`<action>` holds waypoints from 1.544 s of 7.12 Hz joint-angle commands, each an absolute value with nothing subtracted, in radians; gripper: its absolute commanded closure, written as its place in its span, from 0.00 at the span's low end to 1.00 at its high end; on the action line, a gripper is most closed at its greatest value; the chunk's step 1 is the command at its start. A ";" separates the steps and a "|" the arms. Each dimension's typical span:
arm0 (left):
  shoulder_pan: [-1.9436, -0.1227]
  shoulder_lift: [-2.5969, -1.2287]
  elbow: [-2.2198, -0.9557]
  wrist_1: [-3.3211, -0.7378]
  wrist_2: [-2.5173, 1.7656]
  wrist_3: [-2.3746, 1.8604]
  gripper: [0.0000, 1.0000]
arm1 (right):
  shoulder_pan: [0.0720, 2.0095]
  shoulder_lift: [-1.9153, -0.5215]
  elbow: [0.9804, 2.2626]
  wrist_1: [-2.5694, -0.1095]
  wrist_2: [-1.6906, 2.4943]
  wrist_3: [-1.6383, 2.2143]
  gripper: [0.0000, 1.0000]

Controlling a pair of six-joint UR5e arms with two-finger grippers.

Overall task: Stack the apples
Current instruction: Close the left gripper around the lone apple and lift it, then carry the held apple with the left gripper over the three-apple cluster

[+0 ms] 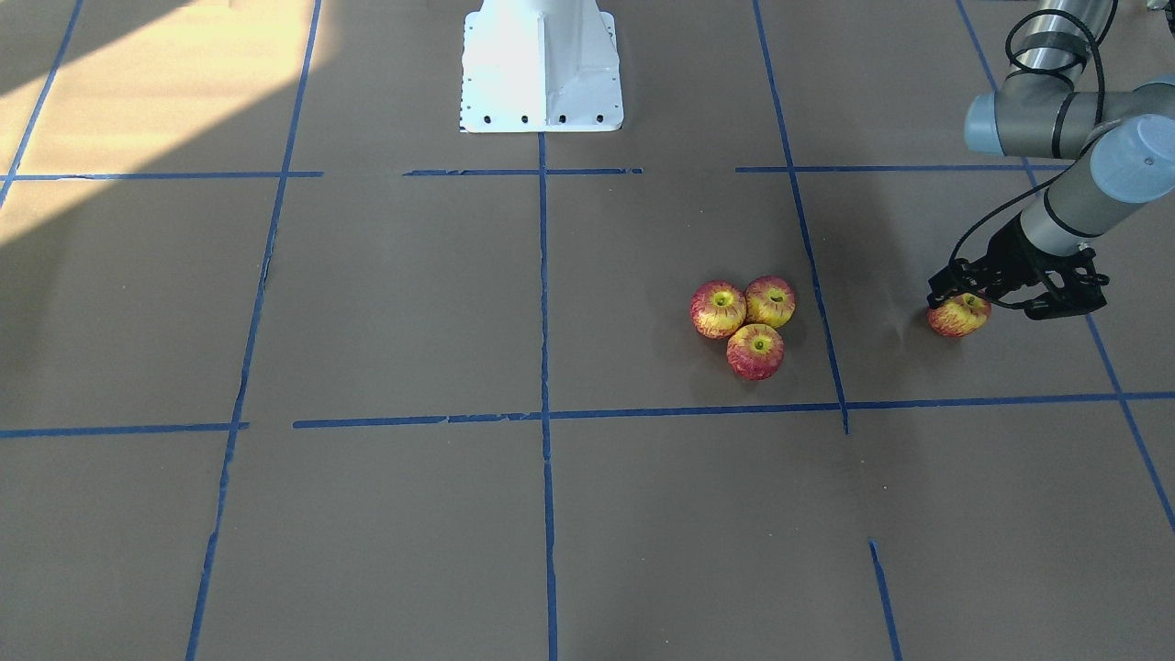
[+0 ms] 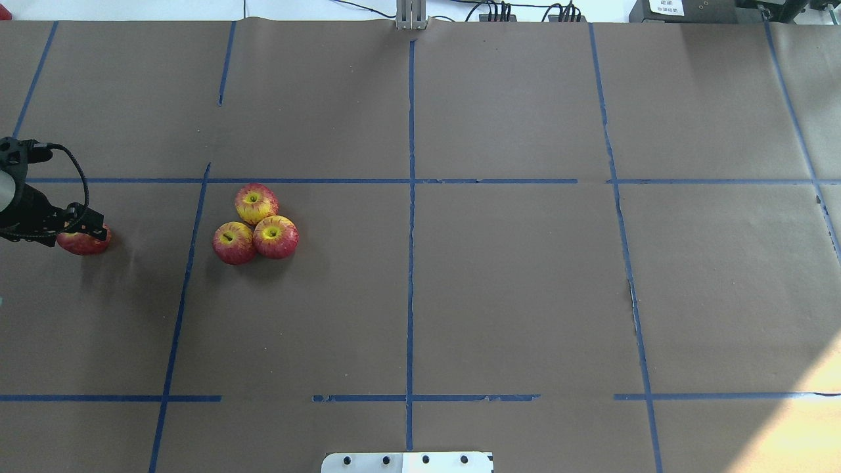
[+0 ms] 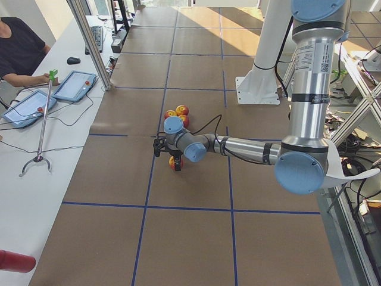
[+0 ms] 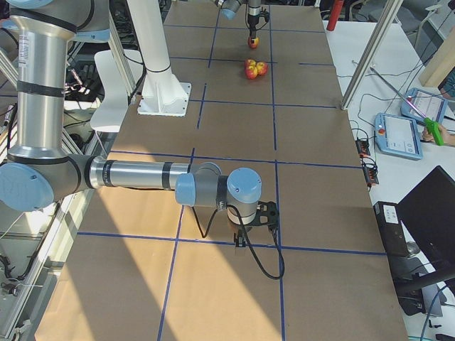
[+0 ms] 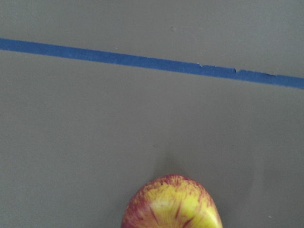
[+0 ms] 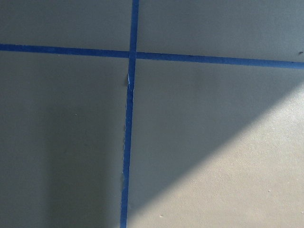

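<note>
Three apples, red with yellow streaks, lie touching in a cluster [image 1: 748,321] on the brown table; the cluster also shows in the overhead view [image 2: 256,226]. A fourth apple [image 1: 957,319] sits apart, toward the robot's left, at table level. My left gripper [image 1: 959,298] is down over this apple with a finger on each side, and it is open. The overhead view shows the same gripper [image 2: 82,230] covering the apple's top [image 2: 83,243]. The left wrist view shows the apple [image 5: 172,204] at its bottom edge. My right gripper [image 4: 256,217] hangs low over bare table far from the apples; it is open.
The white robot base [image 1: 542,64] stands at the table's middle edge. Blue tape lines [image 1: 543,275] divide the brown table cover. Beyond the far edge is an operators' desk with tablets [image 3: 74,86], a seated person [image 3: 18,53] and a grabber stick [image 3: 41,125].
</note>
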State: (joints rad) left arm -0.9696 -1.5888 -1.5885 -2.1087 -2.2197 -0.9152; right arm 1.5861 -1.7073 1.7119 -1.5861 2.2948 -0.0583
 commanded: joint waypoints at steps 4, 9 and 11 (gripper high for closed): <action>-0.966 -1.627 -1.549 -2.108 -2.220 -0.905 0.00 | 1.586 -1.707 1.712 -1.586 2.295 -0.058 0.00; -0.966 -1.628 -1.584 -2.105 -2.218 -0.913 1.00 | 1.586 -1.707 1.712 -1.586 2.295 -0.058 0.00; -0.968 -1.632 -1.695 -2.099 -2.221 -0.966 1.00 | 1.586 -1.707 1.712 -1.586 2.295 -0.058 0.00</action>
